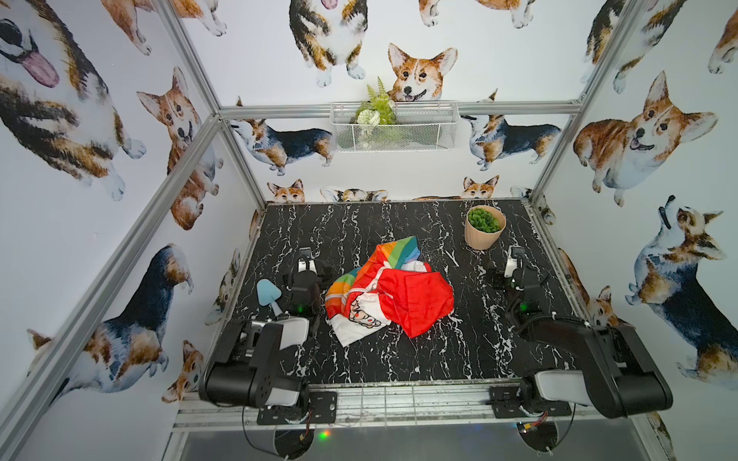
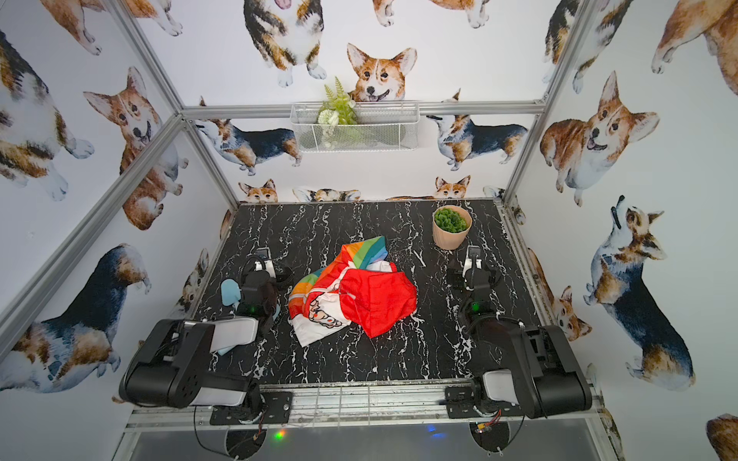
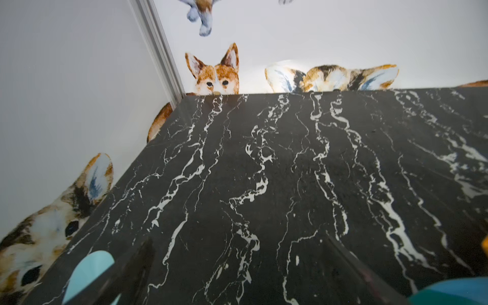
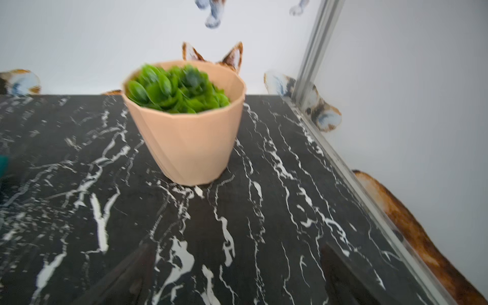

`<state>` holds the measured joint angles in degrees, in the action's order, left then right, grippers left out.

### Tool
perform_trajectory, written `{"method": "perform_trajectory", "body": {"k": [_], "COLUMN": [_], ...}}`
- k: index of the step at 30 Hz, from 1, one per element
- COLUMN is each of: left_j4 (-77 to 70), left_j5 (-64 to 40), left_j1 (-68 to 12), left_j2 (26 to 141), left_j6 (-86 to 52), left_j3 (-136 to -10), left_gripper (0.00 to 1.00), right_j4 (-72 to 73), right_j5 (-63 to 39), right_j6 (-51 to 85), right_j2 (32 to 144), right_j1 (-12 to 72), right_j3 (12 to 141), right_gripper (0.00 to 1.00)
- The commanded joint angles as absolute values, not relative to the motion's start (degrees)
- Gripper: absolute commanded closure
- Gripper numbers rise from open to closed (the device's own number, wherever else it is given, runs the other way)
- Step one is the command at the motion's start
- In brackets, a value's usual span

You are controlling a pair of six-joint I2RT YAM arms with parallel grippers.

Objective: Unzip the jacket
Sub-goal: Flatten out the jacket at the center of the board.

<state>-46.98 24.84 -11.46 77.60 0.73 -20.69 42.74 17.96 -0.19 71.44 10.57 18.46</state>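
The jacket (image 1: 387, 289) (image 2: 351, 293) lies crumpled in the middle of the black marble table (image 1: 399, 359), red hood on top. Its rainbow-striped part points toward the back, and a white part with a cartoon figure lies toward the front. The zip is hidden in the folds. My left gripper (image 1: 305, 253) (image 2: 262, 253) is moving above the table, left of the jacket, apart from it, open and empty. In the left wrist view its fingers (image 3: 142, 253) spread wide over bare table. My right gripper (image 1: 517, 252) (image 2: 473, 252) (image 4: 237, 249) is to the right, also open and empty, facing the pot.
A peach pot with a green plant (image 1: 484, 229) (image 2: 451, 229) (image 4: 190, 142) stands at the back right, just beyond my right gripper. A light blue scoop-shaped thing (image 1: 268, 293) (image 3: 87, 274) lies beside my left arm. A wire basket (image 1: 395, 127) hangs on the back wall.
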Motion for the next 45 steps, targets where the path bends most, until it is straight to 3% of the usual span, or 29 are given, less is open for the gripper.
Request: {"method": "perform_trajectory", "body": {"k": [1, 4, 9, 15, 20, 29, 39, 45], "left_j4": [-32.0, -9.3, 4.9, 8.4, 15.5, 14.3, 2.4, -2.3], "left_j5": [38.8, 50.9, 44.4, 27.0, 26.2, 15.5, -4.3, -9.3], "left_j1": [-13.3, -13.2, -13.0, -14.2, -22.6, -32.8, -32.9, -34.1], "left_j2": [70.8, 65.0, 61.1, 61.0, 64.1, 66.6, 71.5, 76.2], "left_j6": [-3.9, -20.6, -31.9, -33.5, -32.9, -30.3, -29.9, -29.3], "left_j3": [-24.4, -31.8, -36.4, -37.6, -41.4, -41.0, -39.0, -40.2], "left_gripper": [0.00, 0.00, 0.00, 0.00, 0.00, 0.00, 0.00, 0.00], "right_j4": [34.5, 32.8, 13.5, 8.6, 1.9, -13.6, -17.1, -12.0], "right_j5": [18.6, 18.9, 29.3, 7.1, -3.0, -14.9, -5.8, -7.6], "right_j6": [0.0, 7.3, 29.5, 31.4, 35.5, 37.0, 48.4, 51.0], "right_j2": [65.3, 59.7, 57.0, 58.9, 62.4, 72.2, 69.3, 71.3], "right_j1": [10.9, 10.9, 10.8, 9.8, 10.5, 16.0, 27.6, 29.6], "right_j3": [20.6, 20.8, 27.3, 31.1, 35.7, 43.6, 38.1, 36.1], "right_gripper": [0.00, 0.00, 0.01, 0.01, 0.00, 0.09, 0.11, 0.11]}}
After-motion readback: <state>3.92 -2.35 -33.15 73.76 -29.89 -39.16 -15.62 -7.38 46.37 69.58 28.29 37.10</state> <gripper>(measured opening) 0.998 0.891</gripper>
